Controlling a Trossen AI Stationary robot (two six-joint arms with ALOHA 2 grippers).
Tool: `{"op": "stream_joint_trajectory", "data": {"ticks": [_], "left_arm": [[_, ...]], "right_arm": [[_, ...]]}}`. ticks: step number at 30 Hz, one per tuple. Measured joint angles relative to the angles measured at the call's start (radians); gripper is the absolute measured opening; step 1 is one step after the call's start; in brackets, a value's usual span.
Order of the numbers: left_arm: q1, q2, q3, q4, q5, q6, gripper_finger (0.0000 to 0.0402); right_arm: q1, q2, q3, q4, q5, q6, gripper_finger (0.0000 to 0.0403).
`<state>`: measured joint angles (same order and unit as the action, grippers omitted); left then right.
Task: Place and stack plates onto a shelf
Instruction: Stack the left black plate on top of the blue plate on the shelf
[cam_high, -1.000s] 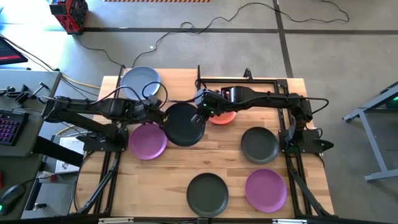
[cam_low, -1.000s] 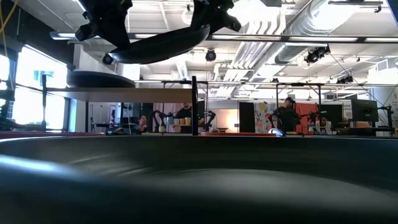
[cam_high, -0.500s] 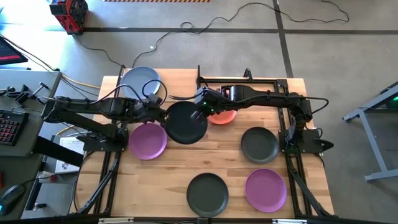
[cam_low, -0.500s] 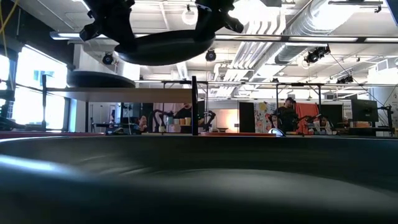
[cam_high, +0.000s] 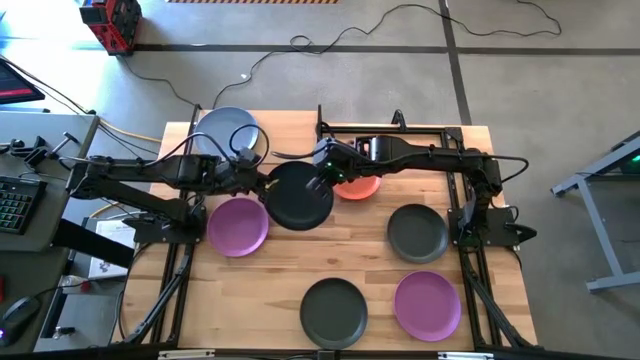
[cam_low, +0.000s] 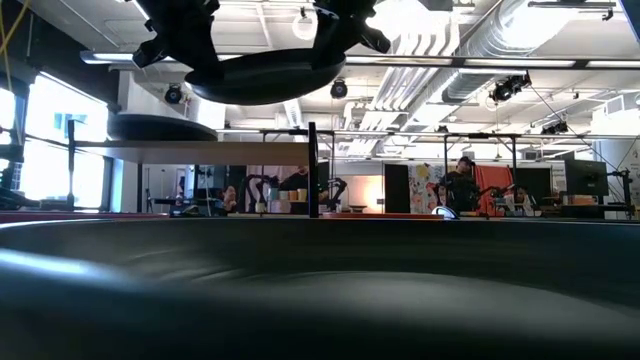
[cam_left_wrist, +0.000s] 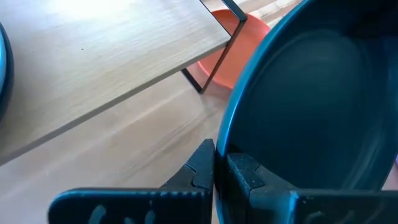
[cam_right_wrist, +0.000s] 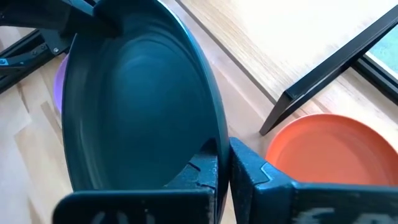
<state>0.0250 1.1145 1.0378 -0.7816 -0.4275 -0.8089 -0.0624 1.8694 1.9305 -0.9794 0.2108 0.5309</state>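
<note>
dark grey plate (cam_high: 298, 196) hung above the counter (cam_high: 360, 265) beside the shelf (cam_left_wrist: 106, 68); left gripper (cam_high: 262, 183) and right gripper (cam_high: 322, 180) each had jaws clamped on opposite rims. orange plate (cam_right_wrist: 329, 149) lay beside the shelf.

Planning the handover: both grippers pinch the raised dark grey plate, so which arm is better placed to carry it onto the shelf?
Probably left. The left gripper grips the dark grey plate on the rim nearest the shelf; the right gripper grips the far rim.
</note>
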Motion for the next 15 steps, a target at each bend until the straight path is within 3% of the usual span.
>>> {"op": "stream_joint_trajectory", "data": {"ticks": [7,15], "left_arm": [[0.003,0.0,0.0,0.0,-0.007,0.003,0.0003],[0.046,-0.002,0.0,-0.016,-0.016,-0.001,0.0001]], "right_arm": [[-0.007,0.0,0.0,0.007,-0.006,-0.038,0.0025],[-0.039,-0.002,0.003,0.007,0.023,-0.081,0.0106]]}}
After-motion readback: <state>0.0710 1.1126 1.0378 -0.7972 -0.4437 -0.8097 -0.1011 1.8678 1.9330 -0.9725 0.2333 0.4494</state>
